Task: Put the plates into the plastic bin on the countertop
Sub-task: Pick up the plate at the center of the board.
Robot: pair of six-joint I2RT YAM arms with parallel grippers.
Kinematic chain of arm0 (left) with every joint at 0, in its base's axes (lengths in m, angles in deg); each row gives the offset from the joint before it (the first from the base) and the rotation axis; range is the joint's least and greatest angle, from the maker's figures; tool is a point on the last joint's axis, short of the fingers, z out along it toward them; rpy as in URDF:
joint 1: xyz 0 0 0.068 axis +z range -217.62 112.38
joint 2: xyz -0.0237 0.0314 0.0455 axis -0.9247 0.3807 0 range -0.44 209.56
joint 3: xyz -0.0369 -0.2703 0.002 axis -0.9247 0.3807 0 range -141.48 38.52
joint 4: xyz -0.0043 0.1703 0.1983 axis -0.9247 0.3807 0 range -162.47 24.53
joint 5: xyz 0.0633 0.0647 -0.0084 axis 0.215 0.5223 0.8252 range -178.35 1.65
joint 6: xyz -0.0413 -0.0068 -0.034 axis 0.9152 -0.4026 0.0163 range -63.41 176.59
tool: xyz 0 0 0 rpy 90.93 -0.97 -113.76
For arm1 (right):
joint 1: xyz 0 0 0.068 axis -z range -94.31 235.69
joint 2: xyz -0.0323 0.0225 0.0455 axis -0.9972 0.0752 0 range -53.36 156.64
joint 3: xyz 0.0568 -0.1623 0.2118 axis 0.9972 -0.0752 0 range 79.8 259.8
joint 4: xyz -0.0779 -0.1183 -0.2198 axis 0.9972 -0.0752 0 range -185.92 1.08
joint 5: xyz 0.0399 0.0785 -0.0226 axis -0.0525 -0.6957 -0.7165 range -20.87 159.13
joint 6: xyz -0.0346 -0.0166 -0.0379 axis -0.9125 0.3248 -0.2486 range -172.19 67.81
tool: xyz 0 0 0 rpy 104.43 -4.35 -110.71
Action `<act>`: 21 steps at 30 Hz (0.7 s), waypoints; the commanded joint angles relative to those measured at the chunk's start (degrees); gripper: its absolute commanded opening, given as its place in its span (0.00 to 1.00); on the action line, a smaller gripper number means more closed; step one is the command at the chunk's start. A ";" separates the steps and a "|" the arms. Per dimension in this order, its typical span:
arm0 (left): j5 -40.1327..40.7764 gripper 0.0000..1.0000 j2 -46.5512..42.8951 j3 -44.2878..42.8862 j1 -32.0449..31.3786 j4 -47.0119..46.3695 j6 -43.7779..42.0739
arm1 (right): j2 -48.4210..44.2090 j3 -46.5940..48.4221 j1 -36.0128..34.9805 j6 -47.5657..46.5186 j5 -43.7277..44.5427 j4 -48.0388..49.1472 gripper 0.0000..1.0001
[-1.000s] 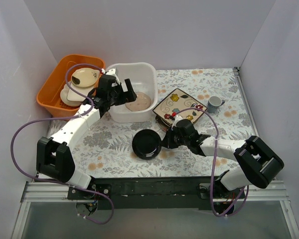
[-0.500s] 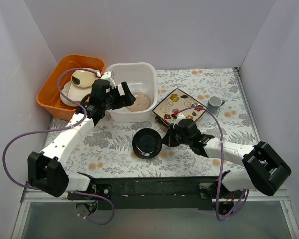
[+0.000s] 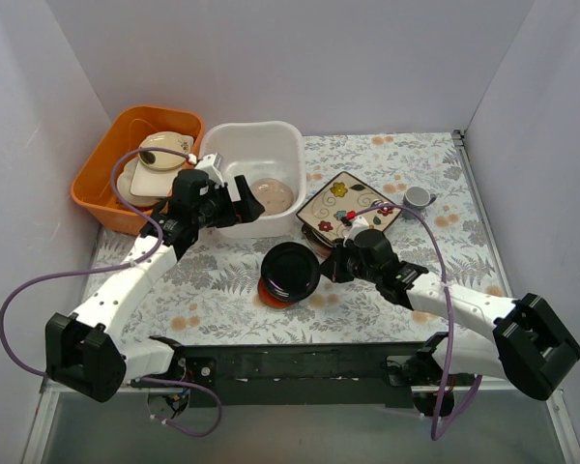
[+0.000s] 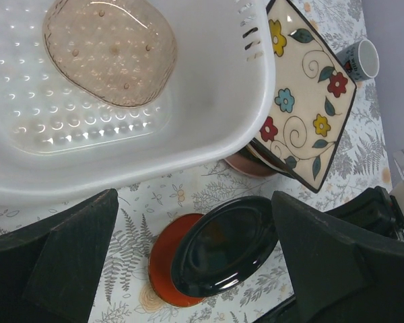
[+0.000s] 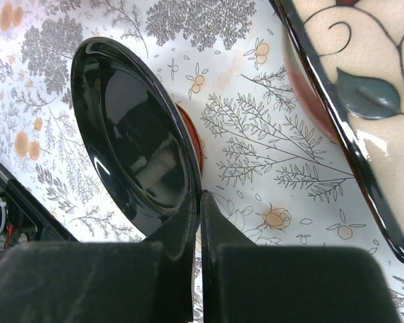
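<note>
The left arm reaches from its base up the left side of the countertop (image 3: 213, 280), past the orange tub (image 3: 106, 169) with its cream dishes (image 3: 159, 155). The left gripper (image 3: 244, 201) hangs at the near wall of the plastic bin (image 3: 256, 135). Its jaws stand wide apart and hold nothing; in its wrist view the two dark fingers (image 4: 54, 262) frame the counter below the bin's rim. The right arm stretches low from the right base toward the centre. The right gripper (image 3: 331, 263) is pinched tight on the right rim of the dark glossy plate (image 3: 290, 271).

The bin is white with a dimpled floor, and the pink-cream plate (image 3: 271, 196) lies flat inside it. The dark glossy plate is round, black and mirror-bright. It is tilted up on edge just in front of the bin, over the red saucer (image 3: 269, 293) on the counter. To the right, the cream square floral plate (image 3: 346, 205) rests on a stack beside the bin, with the grey cup (image 3: 418, 198) beyond it.

Half a second ago the dark plate lay flat and hid the saucer. Now it is raised and the saucer shows. The left gripper has drawn back from over the bin toward its near wall.
</note>
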 commanded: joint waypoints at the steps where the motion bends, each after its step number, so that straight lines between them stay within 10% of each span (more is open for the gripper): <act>1: -3.84 0.97 -3.48 1.92 -0.06 -1.75 -0.32 | -3.75 1.36 0.09 -0.60 1.75 0.58 0.01; 21: -19.82 0.93 -4.89 8.86 -0.06 -8.16 -0.94 | -11.75 2.50 1.06 -1.48 2.89 -1.97 0.01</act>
